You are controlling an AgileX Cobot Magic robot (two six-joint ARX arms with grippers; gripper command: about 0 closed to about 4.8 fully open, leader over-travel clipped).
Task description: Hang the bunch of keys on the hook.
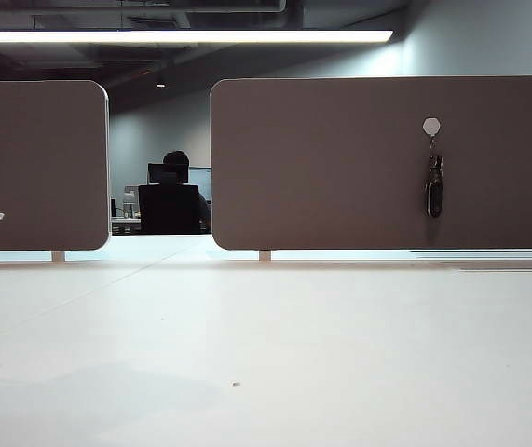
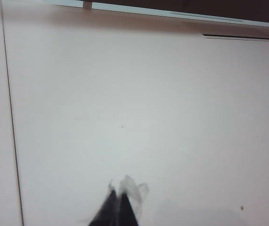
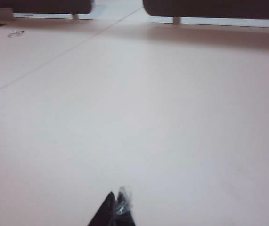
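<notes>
- Keys: in ext. view the bunch of keys [image 1: 434, 189] hangs on the hook [image 1: 431, 128], upper right of frame, against the right brown panel [image 1: 340, 168]. Black oval fob lowest, thin metal bits above it, touching the hook's wire.
- Ext. view, rest: second brown panel [image 1: 37, 163] at left; gap between the two shows a person in a chair [image 1: 174, 197], far back. White table [image 1: 266, 354] fills the lower half. A small clear-and-dark tip pokes in at the left edge, mid height; can't tell which part it is.
- L wrist view: left gripper [image 2: 118, 207] at bottom centre of frame, black fingers pressed together w/ a crumpled piece of clear plastic pinched at the tips, above bare table. Thin dark seam runs down the left side; panel's lower edge along the top.
- R wrist view: right gripper [image 3: 116, 207] at bottom centre, fingers likewise together, empty, over the table. Both panels' lower edges and feet along the top of frame. Keys not visible in either wrist view.
</notes>
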